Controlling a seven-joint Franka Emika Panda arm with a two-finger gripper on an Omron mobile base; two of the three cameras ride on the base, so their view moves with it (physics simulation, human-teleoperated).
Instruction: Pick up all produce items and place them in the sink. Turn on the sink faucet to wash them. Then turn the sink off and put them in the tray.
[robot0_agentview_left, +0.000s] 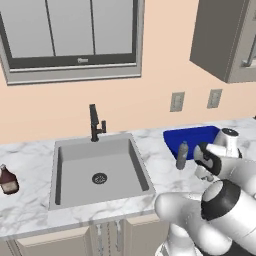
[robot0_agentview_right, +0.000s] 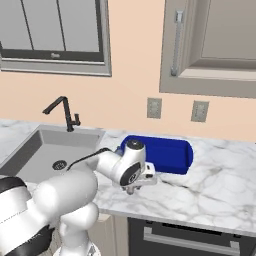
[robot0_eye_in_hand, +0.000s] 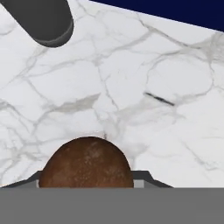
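The pincer (robot0_agentview_right: 131, 190) hangs low over the marble surface (robot0_agentview_right: 210, 185), clamped on the mushroom (robot0_eye_in_hand: 86, 162), whose brown cap sits between the finger tips. Just behind lies the blue tray (robot0_agentview_right: 167, 152); the grey sink (robot0_agentview_left: 100, 170) and black faucet (robot0_agentview_left: 95, 122) stand to its left.

the sink (robot0_agentview_left: 64, 165) is set into the counter (robot0_agentview_right: 220, 185), with the faucet (robot0_agentview_left: 94, 123) standing on the counter just behind the sink's back rim. the bottle (robot0_agentview_left: 7, 180) stands on the counter left of the sink. the tray (robot0_agentview_right: 172, 152) lies on the counter right of the sink, toward the wall. the gripper (robot0_agentview_right: 132, 189) hangs over the counter right of the sink, before the tray, with the mushroom (robot0_eye_in_hand: 86, 164) between its tips.
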